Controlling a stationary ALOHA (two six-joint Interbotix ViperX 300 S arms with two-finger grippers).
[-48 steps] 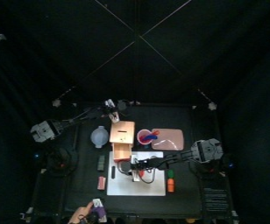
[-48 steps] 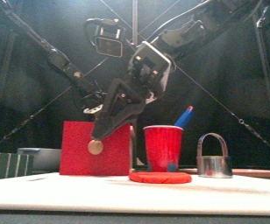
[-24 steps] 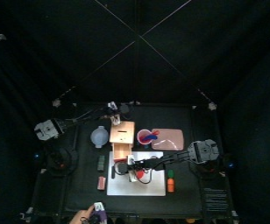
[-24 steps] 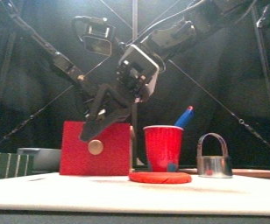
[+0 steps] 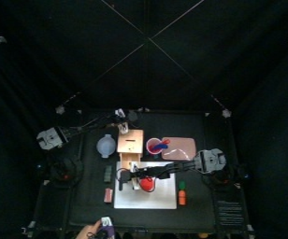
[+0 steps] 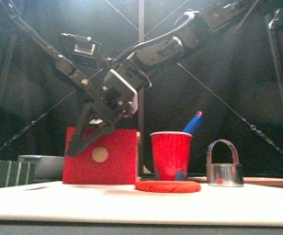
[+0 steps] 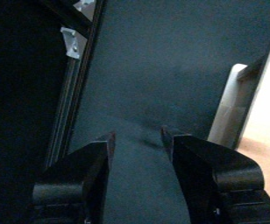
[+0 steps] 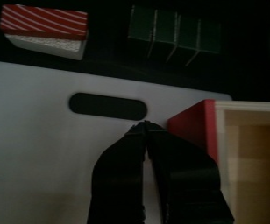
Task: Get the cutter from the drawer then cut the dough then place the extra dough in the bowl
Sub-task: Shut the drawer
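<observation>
The right gripper [image 8: 144, 129], jaws closed and empty, is hovering at the drawer front [image 8: 194, 121] of the wooden box [image 8: 252, 133]; the left gripper [image 7: 138, 140], jaws apart, is hanging behind the box. The cutter [image 6: 225, 164] is standing right of the box, seemingly retrieved; gripping its handle is coming next.

A red cup [image 6: 173, 154] with a blue toy knife [image 6: 193, 121] poking out stood at the left end of the pink tray [image 5: 187, 147], behind the white cutting board [image 6: 131, 204]. Just off the board's grip-hole edge sat a dark green sushi roll [image 8: 173, 33], and next to it a red-and-white striped toy food [image 8: 41, 29].
</observation>
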